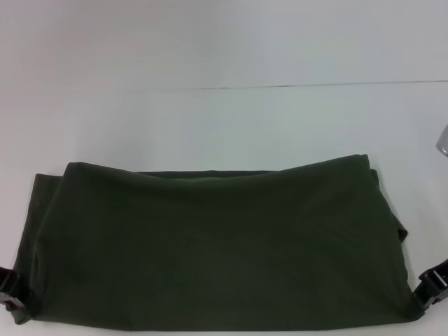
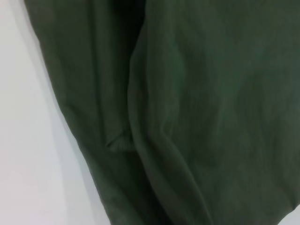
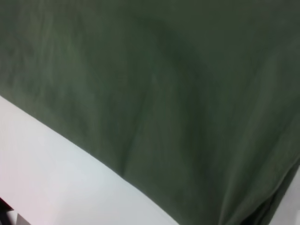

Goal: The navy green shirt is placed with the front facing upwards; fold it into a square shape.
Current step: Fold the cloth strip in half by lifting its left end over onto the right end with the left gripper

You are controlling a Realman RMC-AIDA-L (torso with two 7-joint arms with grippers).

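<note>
The navy green shirt (image 1: 210,245) lies on the white table (image 1: 224,119) as a wide folded band with plain dark cloth facing up. Its folded upper layer ends in a soft edge along the far side, and a lower layer peeks out at both ends. My left gripper (image 1: 8,290) is at the shirt's near left corner, touching the cloth's edge. My right gripper (image 1: 434,283) is at the near right corner. The left wrist view is filled by the shirt (image 2: 187,117) with overlapping folds, and the right wrist view by smooth shirt cloth (image 3: 164,84) over the table.
A thin seam (image 1: 315,85) runs across the table far behind the shirt. A small grey object (image 1: 442,140) shows at the right edge of the head view. White tabletop (image 3: 56,164) borders the cloth in both wrist views.
</note>
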